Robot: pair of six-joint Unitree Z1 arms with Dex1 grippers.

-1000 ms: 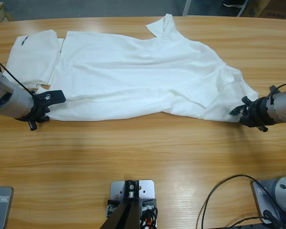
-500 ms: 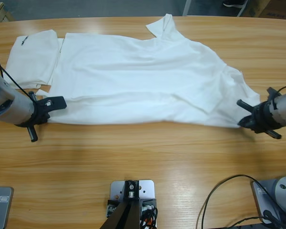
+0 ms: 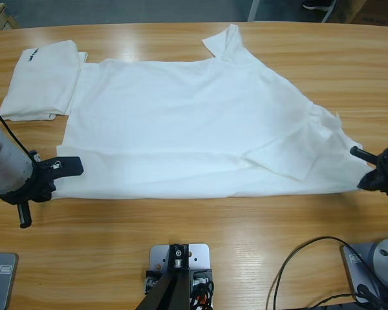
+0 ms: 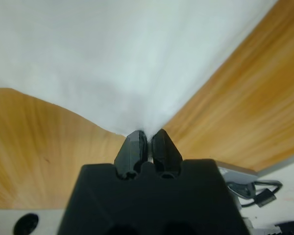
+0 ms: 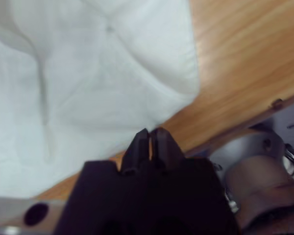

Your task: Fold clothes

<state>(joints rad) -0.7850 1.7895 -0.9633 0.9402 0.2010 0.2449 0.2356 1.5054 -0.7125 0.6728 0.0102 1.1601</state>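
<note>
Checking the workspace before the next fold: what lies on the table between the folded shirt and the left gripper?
In the high view, only bare table between folded shirt and left gripper.

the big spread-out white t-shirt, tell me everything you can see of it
The spread T-shirt is plain white soft cloth, lying flat along the wooden table, nearly table-wide. One short sleeve points to the far edge; the other lies folded onto the body. Light creases run along its near edge. The left gripper pinches its near corner at one end, the right gripper pinches the other end. Its far left edge meets a folded white shirt.
</note>
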